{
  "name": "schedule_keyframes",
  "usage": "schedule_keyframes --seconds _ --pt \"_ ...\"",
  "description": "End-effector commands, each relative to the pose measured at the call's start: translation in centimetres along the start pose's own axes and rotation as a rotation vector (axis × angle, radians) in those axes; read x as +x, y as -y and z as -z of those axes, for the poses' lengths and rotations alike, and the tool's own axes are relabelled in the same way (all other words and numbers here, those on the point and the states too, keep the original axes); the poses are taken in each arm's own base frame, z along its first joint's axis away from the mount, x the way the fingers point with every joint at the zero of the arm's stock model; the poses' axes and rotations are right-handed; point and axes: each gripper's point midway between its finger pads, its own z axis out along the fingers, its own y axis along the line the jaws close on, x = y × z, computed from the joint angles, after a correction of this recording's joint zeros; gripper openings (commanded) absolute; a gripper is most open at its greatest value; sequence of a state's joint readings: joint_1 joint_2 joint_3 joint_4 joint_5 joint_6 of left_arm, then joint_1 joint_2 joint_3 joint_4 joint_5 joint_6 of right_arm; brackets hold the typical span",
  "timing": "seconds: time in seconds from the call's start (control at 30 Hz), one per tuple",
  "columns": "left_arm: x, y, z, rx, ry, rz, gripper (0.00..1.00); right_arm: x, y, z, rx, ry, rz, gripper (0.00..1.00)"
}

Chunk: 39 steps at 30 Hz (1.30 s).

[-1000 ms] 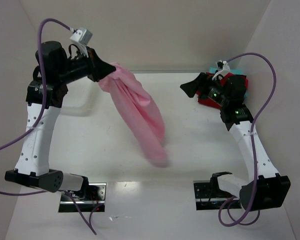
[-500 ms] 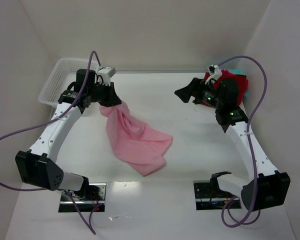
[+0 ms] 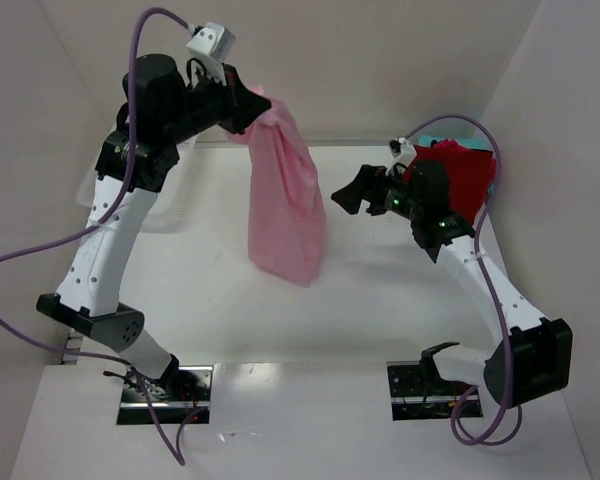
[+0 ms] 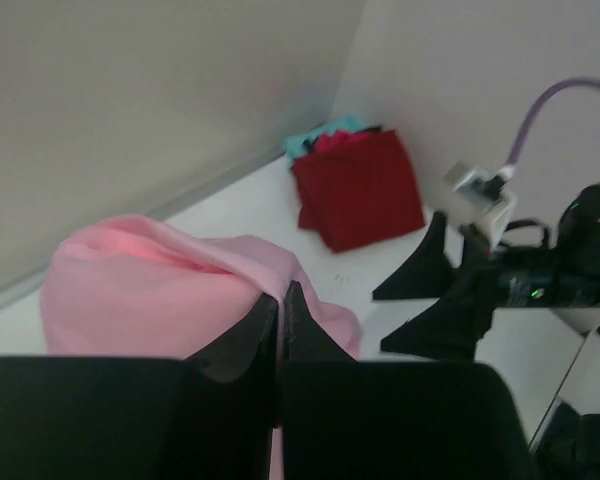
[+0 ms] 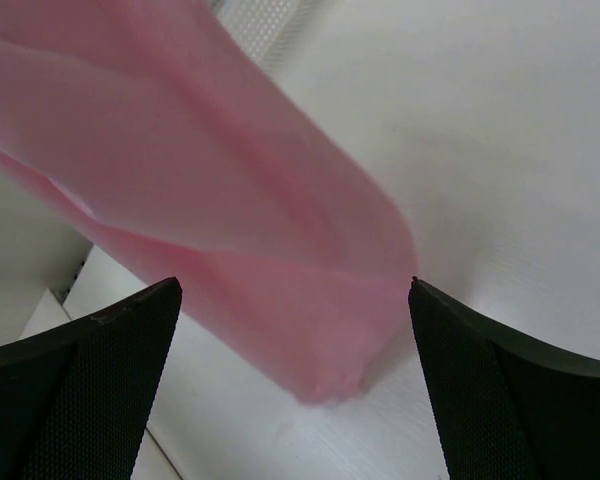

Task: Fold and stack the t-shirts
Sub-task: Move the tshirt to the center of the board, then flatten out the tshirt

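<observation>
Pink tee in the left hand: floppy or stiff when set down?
Probably very floppy: the pink tee hangs limp in long folds from the shut left hand. Likely light, since one pinch at its top holds it up. It will likely bunch on landing rather than lie flat.

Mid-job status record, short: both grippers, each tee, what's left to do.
left gripper: shut on pink tee, raised high
right gripper: open, empty, facing pink tee
pink tee: unfolded, hanging from left gripper; contact with table unclear
red tee: folded, far right corner
teal tee: edge showing behind red tee
left to do: fold pink tee, stack it
</observation>
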<state>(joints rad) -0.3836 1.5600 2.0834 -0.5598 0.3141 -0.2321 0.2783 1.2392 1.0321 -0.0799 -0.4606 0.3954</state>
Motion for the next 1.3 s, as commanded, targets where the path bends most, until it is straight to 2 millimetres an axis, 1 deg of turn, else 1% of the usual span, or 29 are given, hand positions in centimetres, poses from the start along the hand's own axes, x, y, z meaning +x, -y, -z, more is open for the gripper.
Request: schedule_keyframes --seconds 0.0,0.1,0.13,0.2,0.23,0.27,0.33,0.37,0.4,0.43,0.47,0.5,0.53,0.57,0.6,0.67,0.7,0.73,0.8,0.87,0.9,0.97,1.0,1.03,1.07,1.1,1.13,1.23,1.27 --pt "-1.0 6.2 -2.4 0.255 0.007 0.031 0.00 -2.5 -1.0 1.8 0.022 0.134 0.052 1.00" --pt "-0.6 9.6 -4.0 0.334 -0.024 -0.051 0.00 -3.3 -0.8 3.3 0.071 0.191 0.050 1.00" --pt "2.5 11.1 -5.5 0.341 -0.122 -0.062 0.00 -4.2 -1.0 4.7 0.106 0.246 0.044 1.00" --pt "3.8 11.1 -6.8 0.269 -0.156 -0.120 0.00 -5.0 -0.6 6.3 0.166 0.304 0.031 1.00" --pt "5.0 9.9 -7.8 0.184 -0.185 -0.162 0.00 -5.2 -0.2 7.2 0.206 0.325 0.015 1.00" --pt "7.5 10.3 -8.9 0.163 -0.243 -0.183 0.00 -6.4 -0.5 9.2 0.238 0.395 0.021 1.00" --pt "10.2 9.4 -9.9 0.059 -0.300 -0.234 0.00 -6.6 -0.8 10.7 0.255 0.431 0.014 1.00" --pt "13.8 10.1 -11.0 0.056 -0.372 -0.250 0.00 -6.7 -0.9 11.7 0.272 0.448 0.012 1.00" --pt "15.4 9.8 -11.4 0.020 -0.400 -0.282 0.00 -6.9 -1.0 12.2 0.279 0.457 0.001 1.00" --pt "17.9 10.3 -11.9 0.012 -0.433 -0.300 0.01 -6.2 -0.8 12.4 0.291 0.435 -0.005 1.00" --pt "17.3 10.3 -12.3 0.001 -0.402 -0.287 0.03 -6.4 -0.8 12.7 0.305 0.437 -0.008 1.00" --pt "19.6 10.4 -12.2 0.004 -0.443 -0.282 0.07 -6.6 -0.6 13.1 0.328 0.444 -0.012 1.00" --pt "19.9 10.6 -12.2 0.016 -0.442 -0.263 0.24 -6.4 -0.4 13.4 0.343 0.442 -0.015 1.00" --pt "20.0 11.3 -12.4 0.040 -0.426 -0.235 0.51 -6.5 0.0 13.8 0.369 0.438 -0.021 1.00" --pt "20.7 11.1 -12.1 0.039 -0.439 -0.235 0.73 -6.8 -0.1 14.1 0.377 0.443 -0.022 1.00" --pt "20.4 10.9 -11.7 0.022 -0.428 -0.218 0.93 -6.8 0.3 14.2 0.404 0.433 -0.019 1.00" --pt "20.0 10.8 -11.5 0.009 -0.415 -0.209 0.98 -6.9 0.7 13.6 0.423 0.417 -0.023 1.00" --pt "18.4 10.7 -10.7 -0.005 -0.374 -0.209 1.00 -6.3 1.3 13.0 0.439 0.384 -0.030 1.00" --pt "18.6 8.7 -9.7 -0.091 -0.373 -0.213 1.00 -6.1 1.4 11.7 0.426 0.338 -0.035 1.00" --pt "16.6 7.2 -8.0 -0.147 -0.310 -0.199 1.00 -4.5 2.6 9.3 0.430 0.247 -0.068 1.00" --pt "17.5 4.7 -6.9 -0.216 -0.318 -0.172 1.00 -3.4 3.8 8.1 0.444 0.211 -0.092 1.00" --pt "17.8 1.7 -6.5 -0.298 -0.285 -0.117 1.00 -2.0 4.6 6.7 0.429 0.163 -0.114 1.00" --pt "18.5 0.4 -6.2 -0.325 -0.287 -0.071 1.00 -2.0 5.3 6.4 0.443 0.162 -0.120 1.00" --pt "20.0 -2.9 -6.0 -0.389 -0.305 -0.028 1.00 -1.2 6.8 5.3 0.465 0.126 -0.147 1.00" --pt "20.5 -4.5 -5.6 -0.430 -0.310 0.011 1.00 -0.3 7.3 4.4 0.459 0.085 -0.159 1.00" --pt "22.1 -5.3 -6.1 -0.405 -0.351 0.056 1.00 0.4 8.2 3.9 0.472 0.057 -0.173 1.00" --pt "22.3 -8.0 -6.0 -0.445 -0.345 0.120 1.00 1.8 9.5 2.8 0.501 0.000 -0.192 1.00" --pt "26.2 -11.8 -7.1 -0.424 -0.422 0.223 1.00 3.4 10.0 1.3 0.481 -0.071 -0.216 1.00" --pt "25.9 -12.3 -7.8 -0.406 -0.419 0.238 0.99 3.4 10.0 1.3 0.481 -0.069 -0.225 1.00"
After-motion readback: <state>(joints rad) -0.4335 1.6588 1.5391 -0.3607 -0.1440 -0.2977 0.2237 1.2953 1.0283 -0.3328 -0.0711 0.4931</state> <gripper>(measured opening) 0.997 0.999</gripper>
